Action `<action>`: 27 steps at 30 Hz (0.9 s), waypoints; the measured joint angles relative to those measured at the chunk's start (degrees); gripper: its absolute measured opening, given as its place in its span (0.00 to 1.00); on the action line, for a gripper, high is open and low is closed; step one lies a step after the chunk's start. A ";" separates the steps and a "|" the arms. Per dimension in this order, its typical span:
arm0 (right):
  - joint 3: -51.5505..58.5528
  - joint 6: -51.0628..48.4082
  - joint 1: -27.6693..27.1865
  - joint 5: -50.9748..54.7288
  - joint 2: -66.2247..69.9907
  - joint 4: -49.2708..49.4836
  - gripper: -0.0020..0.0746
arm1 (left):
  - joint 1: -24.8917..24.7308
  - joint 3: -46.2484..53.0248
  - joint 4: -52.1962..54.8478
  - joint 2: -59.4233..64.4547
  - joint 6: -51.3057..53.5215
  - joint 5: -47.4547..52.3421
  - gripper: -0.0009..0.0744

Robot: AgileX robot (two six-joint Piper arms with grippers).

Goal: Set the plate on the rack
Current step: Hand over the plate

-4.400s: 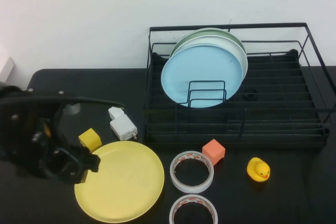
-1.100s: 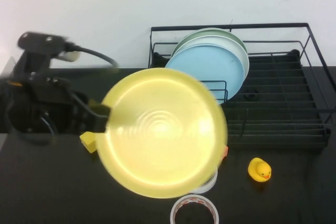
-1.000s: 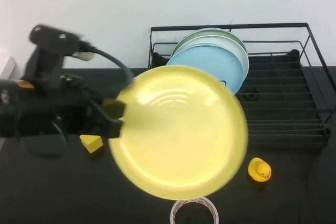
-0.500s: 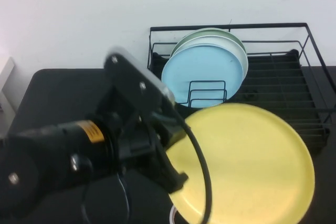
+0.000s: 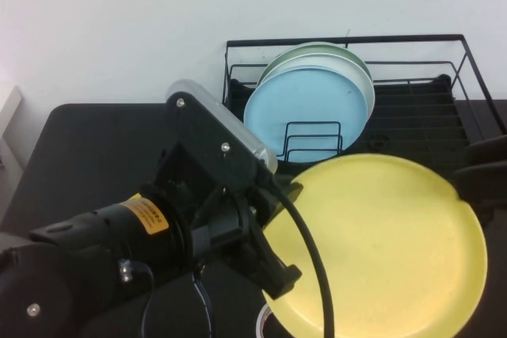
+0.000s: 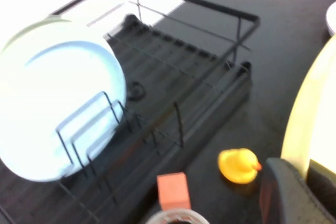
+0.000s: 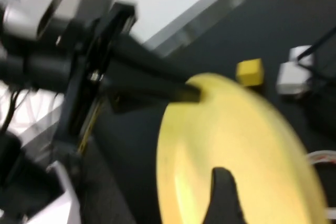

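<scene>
The yellow plate [image 5: 380, 251] hangs tilted in the air in front of the black wire rack [image 5: 420, 128]. My left gripper [image 5: 277, 268] is shut on the plate's left rim, and the rim [image 6: 310, 124] runs between its fingers [image 6: 286, 192]. My right gripper [image 5: 485, 176] stands at the plate's right rim, by the rack's front right corner. In the right wrist view one finger [image 7: 224, 198] shows in front of the plate's face [image 7: 236, 140], with no second finger near it, so the gripper is open.
A light blue plate [image 5: 305, 112] and pale plates behind it stand upright in the rack's left slots. Under the held plate lie a rubber duck [image 6: 239, 165], an orange cube [image 6: 173, 190] and tape rings [image 7: 320, 156]. A yellow cube [image 7: 248, 72] and white adapter [image 7: 291, 74] sit farther left.
My left arm has lifted the plate off the table and swung it right, to the front of the rack. The right gripper has come into view at the plate's right rim.
</scene>
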 joint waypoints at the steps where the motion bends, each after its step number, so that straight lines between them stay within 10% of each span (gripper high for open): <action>1: -0.25 -1.16 0.92 0.11 1.57 0.01 0.62 | 0.00 0.00 0.00 0.00 0.48 -0.55 0.02; 15: -0.49 -4.86 11.42 -4.29 14.43 -6.37 0.60 | 0.00 0.00 -0.09 0.00 2.37 -2.85 0.02; 22: -0.49 -8.25 11.65 -6.08 16.19 -6.89 0.21 | 0.00 0.00 -0.64 0.00 2.47 -2.73 0.02; 27: -0.61 -11.07 11.98 -10.79 16.19 -7.33 0.21 | 0.00 0.00 -1.87 0.00 2.47 -1.85 0.17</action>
